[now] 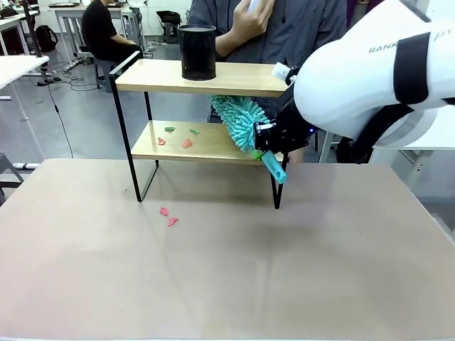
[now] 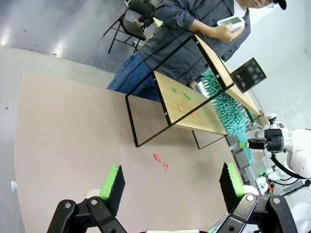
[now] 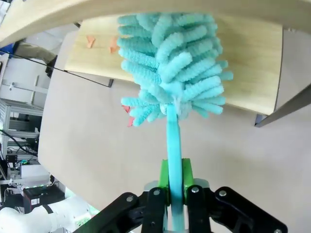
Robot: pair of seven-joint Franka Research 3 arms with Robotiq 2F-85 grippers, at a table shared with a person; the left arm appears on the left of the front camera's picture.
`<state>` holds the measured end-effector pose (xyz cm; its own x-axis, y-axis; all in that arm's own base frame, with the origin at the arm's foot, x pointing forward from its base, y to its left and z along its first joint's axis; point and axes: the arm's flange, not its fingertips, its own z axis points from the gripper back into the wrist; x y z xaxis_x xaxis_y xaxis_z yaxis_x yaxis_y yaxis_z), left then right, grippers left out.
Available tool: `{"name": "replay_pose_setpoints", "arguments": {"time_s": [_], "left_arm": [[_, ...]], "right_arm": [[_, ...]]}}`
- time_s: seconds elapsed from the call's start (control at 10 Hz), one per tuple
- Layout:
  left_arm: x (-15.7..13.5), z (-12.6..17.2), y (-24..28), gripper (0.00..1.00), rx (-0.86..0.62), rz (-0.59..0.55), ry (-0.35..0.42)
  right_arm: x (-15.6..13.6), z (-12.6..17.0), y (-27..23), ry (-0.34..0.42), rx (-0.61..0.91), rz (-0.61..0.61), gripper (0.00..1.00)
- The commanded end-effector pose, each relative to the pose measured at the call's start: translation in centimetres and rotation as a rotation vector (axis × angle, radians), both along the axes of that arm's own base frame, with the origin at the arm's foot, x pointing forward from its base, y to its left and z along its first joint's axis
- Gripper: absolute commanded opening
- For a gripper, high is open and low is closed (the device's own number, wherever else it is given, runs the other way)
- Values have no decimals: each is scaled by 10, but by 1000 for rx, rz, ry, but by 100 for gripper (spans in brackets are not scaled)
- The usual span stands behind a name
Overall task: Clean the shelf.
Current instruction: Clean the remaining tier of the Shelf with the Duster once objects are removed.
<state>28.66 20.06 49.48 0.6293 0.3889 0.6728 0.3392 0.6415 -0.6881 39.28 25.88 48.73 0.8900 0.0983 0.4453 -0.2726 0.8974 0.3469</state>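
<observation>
Shelf (image 1: 213,78) lower board: right half blocked by duster (image 1: 238,119) head and right claw (image 1: 264,138) clamped on its handle; left half free bar small scraps (image 1: 186,143). Top board: black cup (image 1: 197,52) left of centre, rest bare. Person (image 1: 298,28) close behind shelf. Tabletop (image 1: 213,277) in front wide open, two red bits (image 1: 168,217) near left legs. Left claw (image 2: 171,178), jaws apart, outside the front view.
</observation>
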Motion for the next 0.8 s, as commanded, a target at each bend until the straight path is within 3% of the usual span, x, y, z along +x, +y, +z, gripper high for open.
{"name": "replay_pose_setpoints", "arguments": {"time_s": [0.0,0.3,0.7], "left_arm": [[0,-2,-1,100,-4,-2,-30],[0,-2,-1,100,-4,-2,-30],[0,-2,-1,100,-4,-2,-30]], "right_arm": [[1,-7,22,52,-48,-16,12],[2,-12,45,57,-90,-33,12],[7,-17,91,80,-143,39,12]]}}
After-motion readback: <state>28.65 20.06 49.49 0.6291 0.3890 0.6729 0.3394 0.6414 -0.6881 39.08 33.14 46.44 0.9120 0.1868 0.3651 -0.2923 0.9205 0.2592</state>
